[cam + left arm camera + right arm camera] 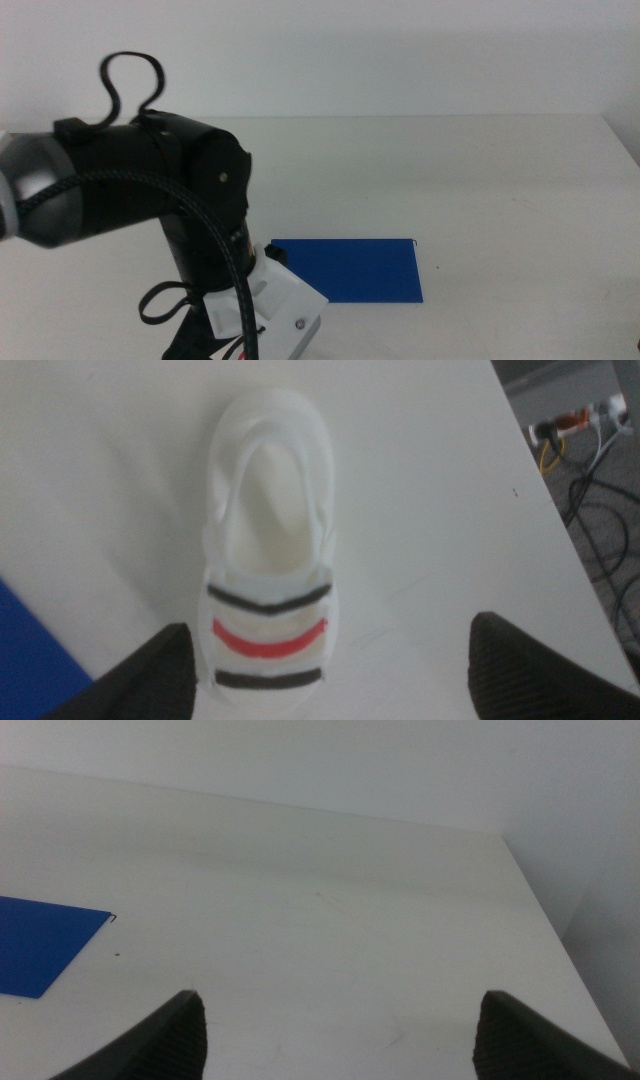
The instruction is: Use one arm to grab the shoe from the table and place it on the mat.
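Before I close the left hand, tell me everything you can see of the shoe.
The shoe is a small white sandal, seemingly soft foam or rubber, with an open heel loop and three toe stripes: black, red, black. It lies flat and upright on the white table, off the blue mat. The open left hand hovers over its toe end, one jaw beside it; contact unclear.

No text, label, brand, number or sign can be read in any view; the shoe (268, 550) carries only plain black and red stripes, no lettering.

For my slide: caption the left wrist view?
Open left gripper above the white shoe on the table.
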